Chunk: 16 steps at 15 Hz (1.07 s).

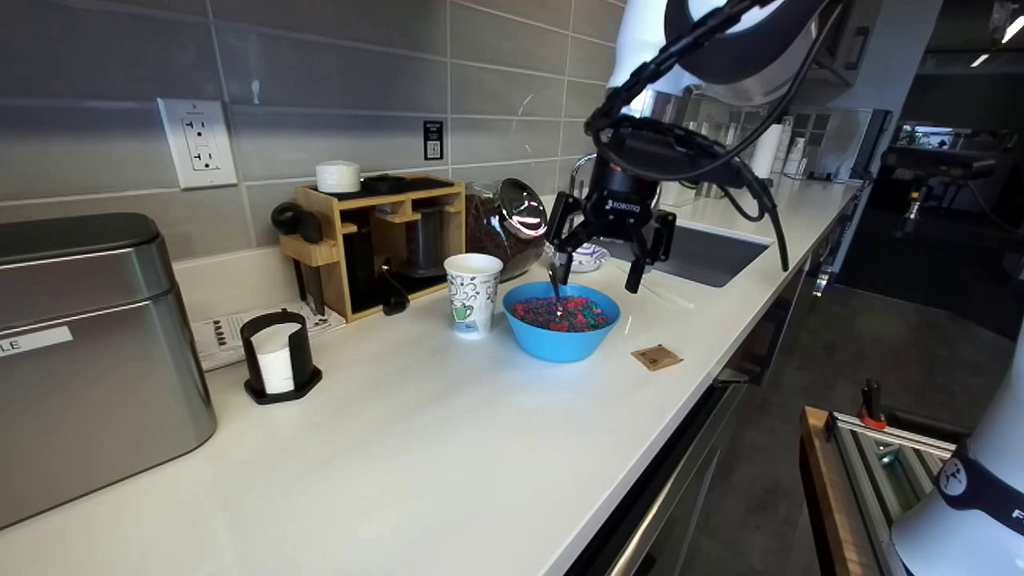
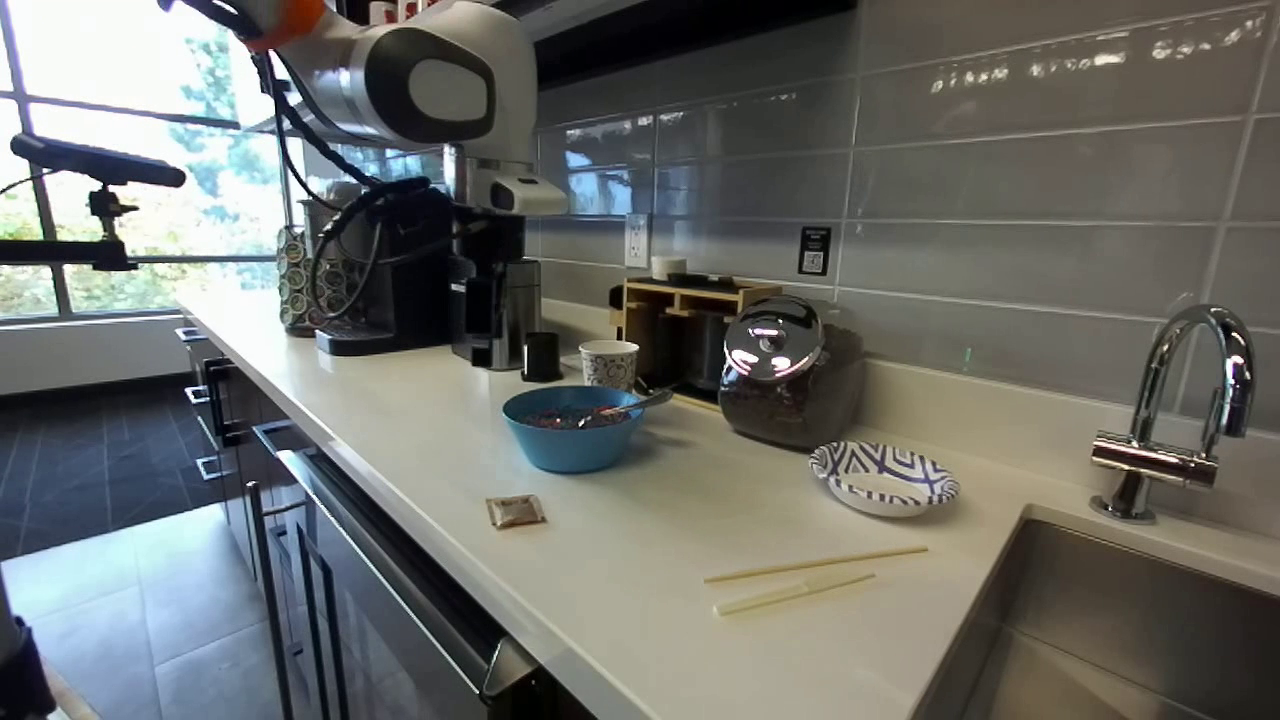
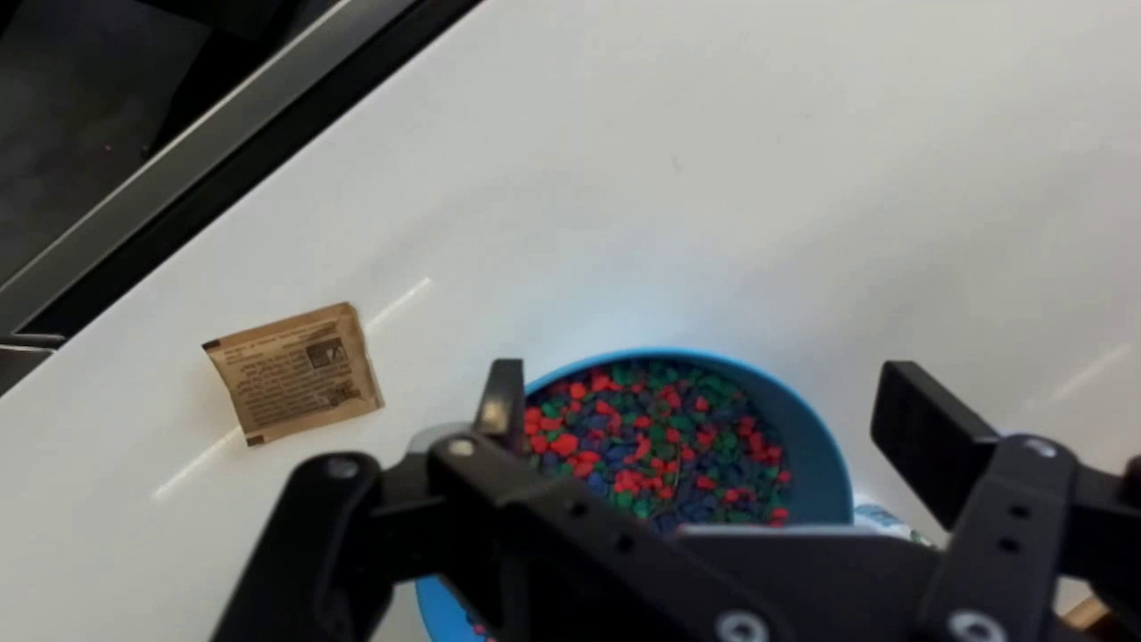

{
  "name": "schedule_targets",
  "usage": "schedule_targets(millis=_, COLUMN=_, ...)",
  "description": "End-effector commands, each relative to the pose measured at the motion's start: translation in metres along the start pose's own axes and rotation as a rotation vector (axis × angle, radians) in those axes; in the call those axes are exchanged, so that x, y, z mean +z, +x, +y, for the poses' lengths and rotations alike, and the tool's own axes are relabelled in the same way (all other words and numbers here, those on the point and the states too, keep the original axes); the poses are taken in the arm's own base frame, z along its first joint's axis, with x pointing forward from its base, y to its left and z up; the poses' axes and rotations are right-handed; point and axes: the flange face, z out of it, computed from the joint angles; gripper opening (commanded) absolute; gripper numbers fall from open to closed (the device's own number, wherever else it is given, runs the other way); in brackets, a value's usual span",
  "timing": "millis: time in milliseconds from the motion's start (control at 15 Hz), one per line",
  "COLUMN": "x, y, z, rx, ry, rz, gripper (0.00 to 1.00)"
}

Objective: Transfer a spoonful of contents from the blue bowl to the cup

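Aloft over a white surface (image 1: 416,448), the hand (image 1: 599,274), spread wide and empty, hangs higher than the blue bowl (image 1: 560,346). Just beside that bowl stands the paper cup (image 1: 473,296). From the bowl juts a spoon (image 2: 628,407), probably stiff, light and slippery, best gripped high on its handle (image 2: 655,398); the grains (image 3: 624,432) inside may spill.

The bowl (image 1: 560,346) (spoon (image 2: 642,403) inside) stands between cup (image 1: 473,294) and packet (image 1: 657,358).

Arm (image 2: 430,90) and gripper (image 1: 600,274).
The gripper hangs below the arm, pointing downward, its two fingers (image 3: 931,441) well apart.
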Motion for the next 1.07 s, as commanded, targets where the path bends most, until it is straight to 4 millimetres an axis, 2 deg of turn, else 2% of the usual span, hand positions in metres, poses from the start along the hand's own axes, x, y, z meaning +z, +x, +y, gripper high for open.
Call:
schedule_targets(millis=0, x=0.026, y=0.030, z=0.016, rx=0.068, ry=0.015, rz=0.092, gripper=1.00)
schedule_targets(millis=67, x=0.012, y=0.017, z=0.009, rx=0.032, ry=0.019, rz=0.058, gripper=1.00)
schedule_targets(millis=200, x=0.022, y=0.029, z=0.016, rx=0.051, ry=0.020, rz=0.075, gripper=1.00)
schedule_targets(millis=333, x=0.026, y=0.031, z=0.017, rx=0.055, ry=0.015, rz=0.072, gripper=1.00)
schedule_targets(millis=667, x=0.032, y=0.055, z=0.009, rx=0.085, ry=0.084, rz=0.235, gripper=1.00)
schedule_targets(millis=1000, x=0.053, y=0.074, z=0.015, rx=0.120, ry=0.073, rz=0.305, gripper=1.00)
